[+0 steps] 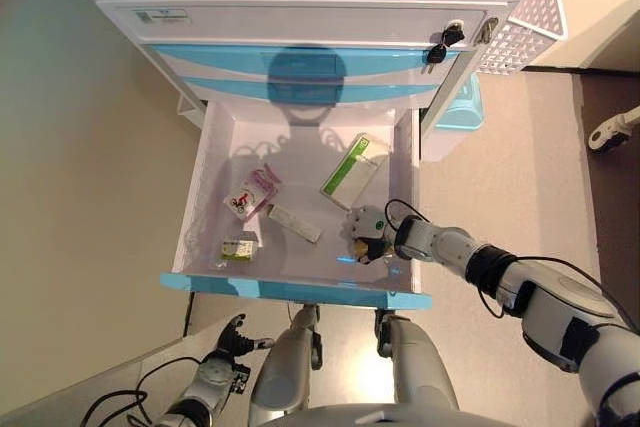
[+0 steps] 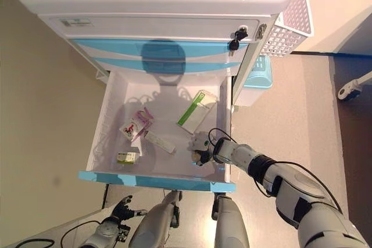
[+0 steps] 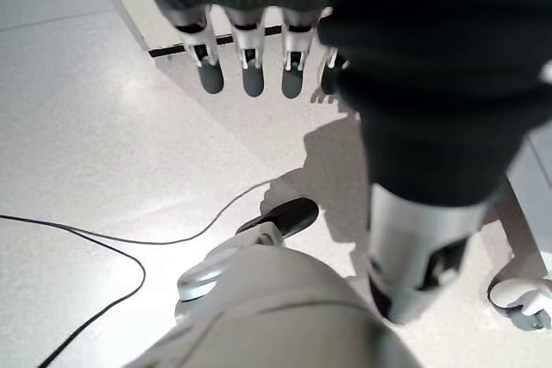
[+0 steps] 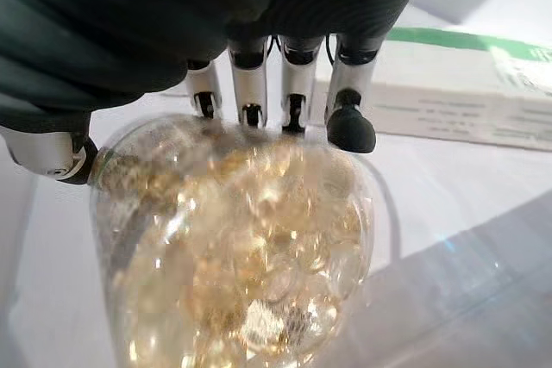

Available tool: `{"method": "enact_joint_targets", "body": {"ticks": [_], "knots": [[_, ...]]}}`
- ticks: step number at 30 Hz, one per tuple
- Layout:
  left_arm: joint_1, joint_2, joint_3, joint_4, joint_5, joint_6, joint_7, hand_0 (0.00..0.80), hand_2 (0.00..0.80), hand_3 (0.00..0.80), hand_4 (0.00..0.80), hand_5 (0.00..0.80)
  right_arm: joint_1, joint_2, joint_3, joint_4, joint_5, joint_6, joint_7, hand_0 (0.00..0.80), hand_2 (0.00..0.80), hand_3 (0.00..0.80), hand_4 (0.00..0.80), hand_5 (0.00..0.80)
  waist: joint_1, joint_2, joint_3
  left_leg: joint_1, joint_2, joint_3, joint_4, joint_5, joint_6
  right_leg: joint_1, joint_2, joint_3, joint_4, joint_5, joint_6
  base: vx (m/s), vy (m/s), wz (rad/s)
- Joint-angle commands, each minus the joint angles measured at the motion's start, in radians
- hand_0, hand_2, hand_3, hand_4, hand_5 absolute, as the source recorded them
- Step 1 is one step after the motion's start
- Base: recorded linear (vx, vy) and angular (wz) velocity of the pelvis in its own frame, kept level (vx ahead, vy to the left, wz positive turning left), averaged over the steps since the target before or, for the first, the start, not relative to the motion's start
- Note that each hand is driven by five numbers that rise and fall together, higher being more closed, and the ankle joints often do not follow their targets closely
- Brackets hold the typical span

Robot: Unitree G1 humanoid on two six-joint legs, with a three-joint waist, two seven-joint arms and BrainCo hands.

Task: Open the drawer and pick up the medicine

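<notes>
The bottom drawer (image 1: 300, 291) of the white and blue cabinet stands pulled out. My right hand (image 1: 378, 239) reaches into its front right corner. In the right wrist view its fingers (image 4: 297, 96) and thumb curl round a clear bottle (image 4: 241, 256) full of golden capsules. Also in the drawer lie a green and white box (image 1: 350, 169), a pink packet (image 1: 255, 192), a long white box (image 1: 295, 223) and a small green box (image 1: 238, 247). My left hand (image 1: 226, 338) hangs low below the drawer front, with straight fingers (image 3: 250, 58) and nothing in it.
Keys (image 1: 440, 47) hang from the lock on the cabinet's upper right. A white perforated basket (image 1: 525, 32) is fixed to the cabinet's right side, with a light blue bin (image 1: 462, 107) below it. A wheeled leg (image 1: 612, 131) shows at far right.
</notes>
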Motion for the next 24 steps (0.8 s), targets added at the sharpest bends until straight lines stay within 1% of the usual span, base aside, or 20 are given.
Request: {"method": "enact_joint_targets", "body": {"ticks": [1, 4, 9, 12, 13, 17, 24], "knots": [[-0.048, -0.025, 0.012, 0.048, -0.015, -0.002, 0.022, 0.0, 0.0, 0.0, 0.0, 0.0, 0.054, -0.025, 0.07, 0.033, -0.007, 0.002, -0.024, 0.8, 0.8, 0.8, 0.8, 0.8, 0.015, -0.008, 0.029, 0.027, -0.08, -0.019, -0.024, -0.065, 0.032, 0.007, -0.003, 0.038, -0.165, 0.16, 0.038, 0.0, 0.0, 0.0], [-0.042, -0.023, 0.01, 0.052, -0.011, -0.003, 0.02, 0.0, 0.0, 0.0, 0.0, 0.0, 0.04, -0.024, 0.073, 0.02, 0.012, -0.006, -0.022, 0.8, 0.8, 0.8, 0.8, 0.8, 0.018, -0.008, 0.025, 0.028, -0.08, -0.021, -0.024, -0.065, 0.032, 0.009, -0.004, 0.036, -0.165, 0.159, 0.037, 0.0, 0.0, 0.0], [-0.033, -0.02, 0.015, 0.058, -0.005, -0.002, 0.017, 0.0, 0.0, 0.0, 0.0, 0.0, 0.006, -0.054, 0.07, -0.05, 0.06, -0.023, -0.019, 0.8, 0.8, 0.8, 0.8, 0.8, 0.021, -0.011, 0.019, 0.032, -0.08, -0.022, -0.024, -0.066, 0.032, 0.013, -0.004, 0.037, -0.166, 0.159, 0.037, 0.0, 0.0, 0.0], [-0.031, -0.019, 0.02, 0.057, -0.001, 0.0, 0.017, 0.0, 0.0, 0.0, 0.0, 0.0, -0.011, -0.086, 0.069, -0.111, 0.081, -0.035, -0.015, 0.8, 0.8, 0.8, 0.8, 0.8, 0.02, -0.013, 0.017, 0.033, -0.079, -0.02, -0.024, -0.066, 0.032, 0.013, -0.003, 0.038, -0.166, 0.16, 0.037, 0.0, 0.0, 0.0], [-0.029, -0.018, 0.027, 0.057, 0.001, -0.001, 0.017, 0.0, 0.0, 0.0, 0.0, 0.0, -0.018, -0.123, 0.062, -0.153, 0.097, -0.042, -0.024, 0.8, 0.8, 0.8, 0.8, 0.8, 0.018, -0.017, 0.015, 0.034, -0.078, -0.019, -0.024, -0.067, 0.031, 0.015, -0.002, 0.039, -0.167, 0.16, 0.038, 0.0, 0.0, 0.0], [-0.021, -0.015, 0.036, 0.054, 0.008, -0.005, 0.015, 0.0, 0.0, 0.0, 0.0, 0.0, -0.034, -0.185, 0.039, -0.232, 0.131, -0.051, -0.04, 0.8, 0.8, 0.8, 0.8, 0.8, 0.015, -0.019, 0.013, 0.037, -0.076, -0.019, -0.023, -0.067, 0.031, 0.018, -0.001, 0.04, -0.17, 0.16, 0.039, 0.0, 0.0, 0.0], [-0.014, -0.013, 0.033, 0.057, 0.016, -0.005, 0.014, 0.0, 0.0, 0.0, 0.0, 0.0, -0.047, -0.198, 0.035, -0.229, 0.147, -0.049, -0.052, 0.8, 0.8, 0.8, 0.8, 0.8, 0.018, -0.022, 0.003, 0.043, -0.076, -0.019, -0.022, -0.069, 0.031, 0.025, 0.0, 0.038, -0.17, 0.159, 0.039, 0.0, 0.0, 0.0]]}}
